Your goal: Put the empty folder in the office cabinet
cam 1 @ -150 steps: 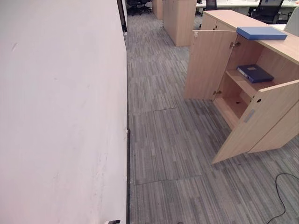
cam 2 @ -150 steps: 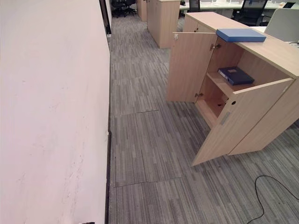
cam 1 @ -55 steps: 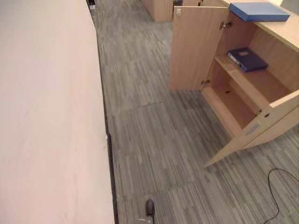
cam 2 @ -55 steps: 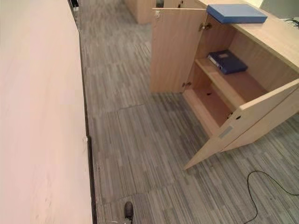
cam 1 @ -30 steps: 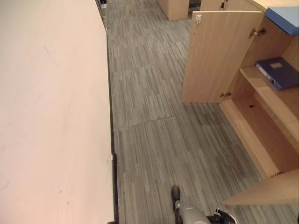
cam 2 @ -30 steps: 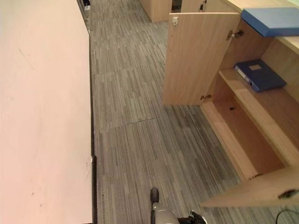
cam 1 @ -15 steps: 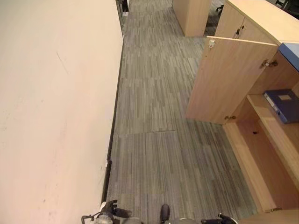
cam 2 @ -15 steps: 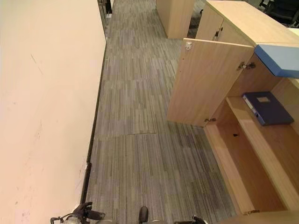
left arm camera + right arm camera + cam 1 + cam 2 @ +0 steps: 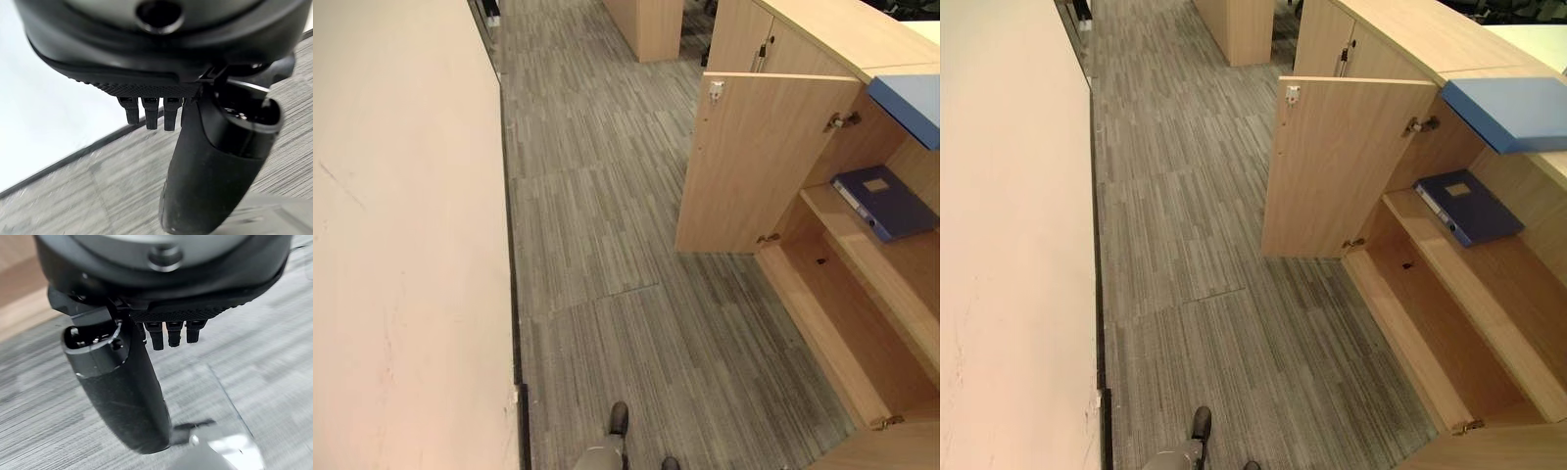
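Fingers of left hand (image 9: 151,54) and right hand (image 9: 166,284) extend straight, thumbs out, gripping nothing. Grey carpet (image 9: 607,255) lies beyond both hands. Light blue folder (image 9: 1518,113) rests atop the open cabinet (image 9: 1351,166).

Bright, even light; blurred close-ups

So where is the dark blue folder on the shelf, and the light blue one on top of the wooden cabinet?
Dark blue folder (image 9: 1469,208): right eye view, middle of its cover.
Light blue folder (image 9: 1518,110): right eye view, its flat top.
Wooden cabinet (image 9: 769,166): left eye view, open door panel.
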Controlling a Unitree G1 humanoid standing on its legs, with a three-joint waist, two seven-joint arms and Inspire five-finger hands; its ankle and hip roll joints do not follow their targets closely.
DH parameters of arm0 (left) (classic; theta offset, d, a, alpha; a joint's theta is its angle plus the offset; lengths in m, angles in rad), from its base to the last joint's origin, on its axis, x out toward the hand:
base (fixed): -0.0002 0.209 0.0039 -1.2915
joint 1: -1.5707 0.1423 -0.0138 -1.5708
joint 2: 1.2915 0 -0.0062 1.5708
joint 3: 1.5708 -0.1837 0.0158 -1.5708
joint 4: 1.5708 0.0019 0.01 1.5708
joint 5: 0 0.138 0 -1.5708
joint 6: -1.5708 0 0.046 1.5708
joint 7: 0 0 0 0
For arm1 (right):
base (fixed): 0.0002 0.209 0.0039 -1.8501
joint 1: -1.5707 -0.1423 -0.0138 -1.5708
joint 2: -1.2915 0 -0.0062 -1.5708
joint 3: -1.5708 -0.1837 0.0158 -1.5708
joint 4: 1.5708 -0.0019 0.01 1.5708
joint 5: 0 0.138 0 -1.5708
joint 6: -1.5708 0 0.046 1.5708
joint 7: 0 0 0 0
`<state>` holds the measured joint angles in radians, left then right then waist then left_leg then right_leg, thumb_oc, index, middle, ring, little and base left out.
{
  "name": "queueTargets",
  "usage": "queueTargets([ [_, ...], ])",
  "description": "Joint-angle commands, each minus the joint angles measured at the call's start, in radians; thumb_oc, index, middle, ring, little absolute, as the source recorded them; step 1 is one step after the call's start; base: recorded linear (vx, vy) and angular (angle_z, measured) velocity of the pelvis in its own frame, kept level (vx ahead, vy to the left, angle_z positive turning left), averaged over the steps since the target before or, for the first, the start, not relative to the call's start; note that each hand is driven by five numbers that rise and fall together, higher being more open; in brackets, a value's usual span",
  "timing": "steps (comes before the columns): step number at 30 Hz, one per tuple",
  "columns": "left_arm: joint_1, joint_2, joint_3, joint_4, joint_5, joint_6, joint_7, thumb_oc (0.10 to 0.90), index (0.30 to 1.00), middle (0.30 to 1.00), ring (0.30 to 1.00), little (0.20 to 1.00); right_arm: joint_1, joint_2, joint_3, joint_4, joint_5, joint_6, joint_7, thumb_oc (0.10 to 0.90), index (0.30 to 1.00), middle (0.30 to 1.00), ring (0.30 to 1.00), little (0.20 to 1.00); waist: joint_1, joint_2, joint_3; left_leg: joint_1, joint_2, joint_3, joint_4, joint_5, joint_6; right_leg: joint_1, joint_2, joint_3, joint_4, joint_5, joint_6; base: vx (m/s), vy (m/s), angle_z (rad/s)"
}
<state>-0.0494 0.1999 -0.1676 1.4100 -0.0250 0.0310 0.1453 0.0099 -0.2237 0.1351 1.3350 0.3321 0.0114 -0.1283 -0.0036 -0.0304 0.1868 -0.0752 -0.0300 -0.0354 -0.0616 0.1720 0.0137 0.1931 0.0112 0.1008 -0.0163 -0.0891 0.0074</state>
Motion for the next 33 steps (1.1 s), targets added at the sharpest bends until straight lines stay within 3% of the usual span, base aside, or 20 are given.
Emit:
queueTargets([
  [1,0.010,0.018,-0.021,-0.032,0.021,-0.014,0.028,0.800,0.900,0.900,0.900,0.900,0.031,-0.028,-0.020,-0.045,-0.022,0.000,0.010,0.800,0.900,0.900,0.900,0.900,0.022,0.001,-0.092,-0.108,-0.023,0.040,0.175,-0.191,0.022,-0.097,-0.106,0.032,0.220,-0.021,0.104,0.13,0.175,-0.62],
  [2,0.010,0.018,-0.021,-0.032,0.021,-0.014,0.028,0.800,0.900,0.900,0.900,0.900,0.031,-0.028,-0.020,-0.045,-0.022,0.000,0.010,0.800,0.900,0.900,0.900,0.900,0.023,0.003,-0.094,-0.110,-0.021,0.041,0.174,-0.190,0.021,-0.100,-0.104,0.033,0.220,-0.019,0.103,0.16,0.241,-0.74],
  [3,0.008,0.017,-0.020,-0.034,0.023,-0.012,0.029,0.800,0.900,0.900,0.900,0.900,0.020,-0.029,-0.020,-0.053,-0.019,0.000,0.010,0.800,0.900,0.900,0.900,0.900,0.015,0.013,-0.081,-0.065,-0.035,0.063,0.166,-0.212,0.045,-0.176,-0.138,0.026,0.355,0.070,0.126,0.08,0.149,-0.69],
  [4,0.008,0.017,-0.020,-0.034,0.023,-0.012,0.029,0.800,0.900,0.900,0.900,0.900,0.020,-0.029,-0.020,-0.053,-0.019,0.000,0.010,0.800,0.900,0.900,0.900,0.900,0.017,0.014,-0.083,-0.067,-0.033,0.064,0.166,-0.211,0.045,-0.180,-0.136,0.027,0.355,0.072,0.125,0.12,0.228,-0.71],
  [5,0.008,0.018,-0.020,-0.034,0.023,-0.011,0.030,0.800,0.900,0.900,0.900,0.900,0.016,-0.029,-0.019,-0.058,-0.017,-0.002,0.008,0.800,0.900,0.900,0.900,0.900,0.012,0.021,-0.074,-0.044,-0.035,0.077,0.157,-0.218,0.056,-0.214,-0.155,0.007,0.419,0.115,0.122,0.12,0.266,-0.58],
  [7,0.013,0.020,-0.020,-0.028,0.027,-0.008,0.027,0.800,0.900,0.900,0.900,0.900,0.017,-0.020,-0.015,-0.086,-0.019,-0.009,-0.004,0.800,0.900,0.900,0.900,0.900,0.005,0.053,-0.053,0.039,-0.033,0.124,0.100,-0.237,0.066,-0.290,-0.233,-0.145,0.520,0.139,0.084,0.17,0.315,-0.45],
  [10,0.008,0.028,-0.016,-0.024,0.032,-0.010,0.023,0.800,0.900,0.900,0.900,0.900,0.014,-0.021,-0.010,-0.096,-0.024,-0.013,-0.006,0.800,0.900,0.900,0.900,0.900,-0.011,0.065,-0.040,0.079,-0.023,0.140,0.073,-0.248,0.059,-0.336,-0.228,-0.251,0.443,0.098,0.079,0.14,0.056,-0.67],
  [12,0.008,0.029,-0.012,-0.016,0.035,-0.008,0.023,0.800,0.900,0.900,0.900,0.900,0.007,-0.019,-0.007,-0.105,-0.028,-0.014,-0.009,0.800,0.900,0.900,0.900,0.900,-0.021,0.059,-0.025,0.115,-0.025,0.157,0.064,-0.276,0.046,-0.364,-0.223,-0.313,0.334,0.080,0.104,0.17,-0.020,-0.18],
  [13,0.007,0.029,-0.012,-0.015,0.035,-0.008,0.022,0.800,0.900,0.900,0.900,0.900,0.006,-0.019,-0.007,-0.106,-0.028,-0.014,-0.009,0.800,0.900,0.900,0.900,0.900,-0.021,0.061,-0.023,0.109,-0.021,0.163,0.066,-0.267,0.048,-0.361,-0.219,-0.323,0.318,0.097,0.096,0.25,-0.060,-0.03],
  [14,0.009,0.028,-0.005,-0.012,0.038,-0.006,0.025,0.800,0.900,0.900,0.900,0.900,0.000,-0.018,0.001,-0.119,-0.033,-0.015,-0.010,0.800,0.900,0.900,0.900,0.900,-0.025,0.051,-0.017,0.145,-0.025,0.183,0.056,-0.294,0.035,-0.379,-0.220,-0.374,0.196,0.121,0.131,0.20,-0.082,-0.10],
  [18,0.010,0.031,0.022,-0.005,0.047,-0.005,0.028,0.800,0.900,0.900,0.900,0.900,-0.014,-0.017,0.007,-0.141,-0.043,-0.013,-0.015,0.800,0.900,0.900,0.900,0.900,-0.030,0.038,-0.006,0.200,-0.010,0.225,0.039,-0.322,0.011,-0.422,-0.197,-0.450,-0.029,0.218,0.178,0.25,-0.125,-0.51],
  [22,0.010,0.038,0.041,-0.004,0.046,-0.007,0.034,0.800,0.900,0.900,0.900,0.900,-0.014,-0.017,0.002,-0.140,-0.041,-0.014,-0.018,0.800,0.900,0.900,0.900,0.900,-0.026,0.035,0.000,0.245,0.008,0.246,0.033,-0.350,-0.008,-0.439,-0.214,-0.497,-0.064,0.250,0.201,0.26,-0.174,-0.10],
  [24,0.005,0.041,0.046,0.002,0.047,-0.008,0.036,0.800,0.900,0.900,0.900,0.900,-0.003,-0.016,0.000,-0.117,-0.039,-0.018,-0.020,0.800,0.900,0.900,0.900,0.900,-0.021,0.017,-0.017,0.297,0.006,0.263,0.003,-0.369,-0.022,-0.395,-0.241,-0.585,-0.051,0.277,0.198,0.34,-0.224,-0.02],
  [25,0.005,0.041,0.046,0.002,0.047,-0.008,0.036,0.800,0.900,0.900,0.900,0.900,-0.003,-0.016,0.000,-0.116,-0.039,-0.018,-0.020,0.800,0.900,0.900,0.900,0.900,-0.023,0.017,-0.017,0.298,0.006,0.261,0.002,-0.369,-0.022,-0.394,-0.242,-0.587,-0.050,0.277,0.198,0.34,-0.254,-0.08],
  [27,0.002,0.035,0.046,0.001,0.028,-0.007,0.039,0.800,0.900,0.900,0.900,0.900,-0.002,-0.030,-0.008,-0.094,-0.036,-0.019,-0.017,0.800,0.900,0.900,0.900,0.900,-0.036,0.029,-0.027,0.338,0.054,0.261,-0.011,-0.383,-0.036,-0.441,-0.256,-0.594,0.116,0.225,0.173,0.41,-0.309,0.00],
  [29,0.002,0.032,0.041,0.005,0.029,-0.009,0.038,0.800,0.900,0.900,0.900,0.900,-0.002,-0.034,-0.012,-0.088,-0.036,-0.021,-0.018,0.800,0.900,0.900,0.900,0.900,-0.042,0.033,-0.033,0.350,0.078,0.267,-0.005,-0.392,-0.048,-0.450,-0.255,-0.607,0.166,0.195,0.162,0.31,-0.286,0.20],
  [30,-0.003,0.026,0.028,0.007,0.029,-0.008,0.034,0.800,0.900,0.900,0.900,0.900,0.001,-0.038,-0.017,-0.083,-0.020,-0.021,-0.019,0.800,0.900,0.900,0.900,0.900,-0.057,0.038,-0.036,0.349,0.123,0.277,0.018,-0.390,-0.069,-0.446,-0.247,-0.605,0.213,0.148,0.140,0.31,-0.364,0.12],
  [31,-0.015,0.023,0.013,0.001,0.032,-0.010,0.036,0.800,0.900,0.900,0.900,0.900,0.000,-0.042,-0.019,-0.085,-0.009,-0.028,-0.023,0.800,0.900,0.900,0.900,0.900,-0.069,0.039,-0.038,0.343,0.151,0.285,0.040,-0.355,-0.089,-0.446,-0.233,-0.608,0.225,0.128,0.129,0.31,-0.369,0.12],
  [32,-0.016,0.022,0.013,0.001,0.032,-0.010,0.036,0.800,0.900,0.900,0.900,0.900,0.000,-0.042,-0.019,-0.085,-0.009,-0.028,-0.023,0.800,0.900,0.900,0.900,0.900,-0.070,0.040,-0.039,0.343,0.153,0.284,0.040,-0.354,-0.091,-0.446,-0.231,-0.610,0.225,0.126,0.128,0.25,-0.351,0.11],
  [33,-0.031,0.024,-0.003,-0.014,0.031,-0.014,0.038,0.800,0.900,0.900,0.900,0.900,-0.001,-0.055,-0.021,-0.083,0.007,-0.033,-0.029,0.800,0.900,0.900,0.900,0.900,-0.079,0.044,-0.046,0.331,0.184,0.287,0.065,-0.295,-0.111,-0.438,-0.205,-0.602,0.218,0.105,0.110,0.14,-0.190,0.04],
])
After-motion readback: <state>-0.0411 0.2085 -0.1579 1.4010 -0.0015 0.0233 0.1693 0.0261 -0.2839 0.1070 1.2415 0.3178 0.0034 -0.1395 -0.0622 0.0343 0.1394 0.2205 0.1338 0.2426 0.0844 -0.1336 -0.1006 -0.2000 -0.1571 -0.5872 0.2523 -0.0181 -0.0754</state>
